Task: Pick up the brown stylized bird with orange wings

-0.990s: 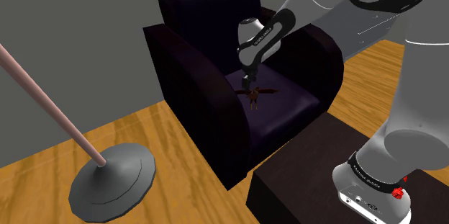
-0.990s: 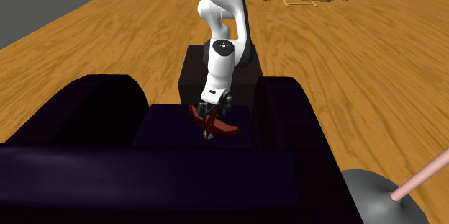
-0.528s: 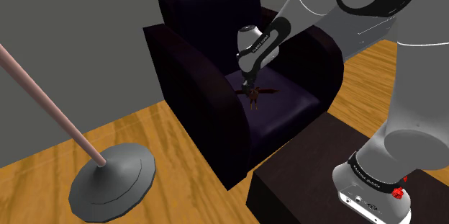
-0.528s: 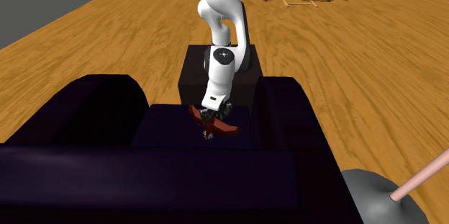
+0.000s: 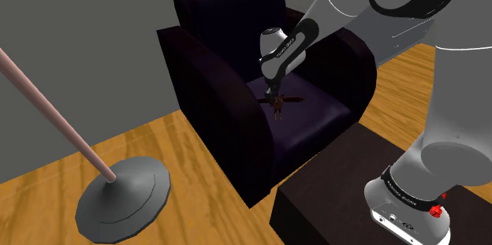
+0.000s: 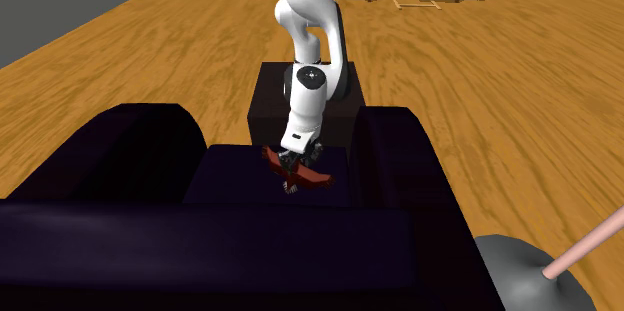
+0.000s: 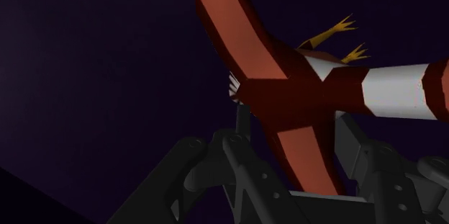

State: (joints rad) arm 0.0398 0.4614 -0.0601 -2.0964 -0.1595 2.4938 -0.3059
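Note:
The bird lies on the seat cushion of a dark armchair, its reddish-brown wings spread out. In the second exterior view the bird sits mid-seat between the two armrests. My black gripper comes down on it from above. Seen from the wrist, the bird shows a dark red body, orange-red wings, a white band and yellow feet. My gripper has a finger on either side of the body, shut on it. The bird still rests against the cushion.
The armchair's armrests and backrest close in the seat. A floor lamp's grey base and slanted pink pole stand on the wooden floor at the shoulder view's left. The dark box stand sits in front of the chair.
The fingers have closed in from wide open onto the bird's body. The wrist tilted slightly early on, then held still. The bird has not moved from the cushion.

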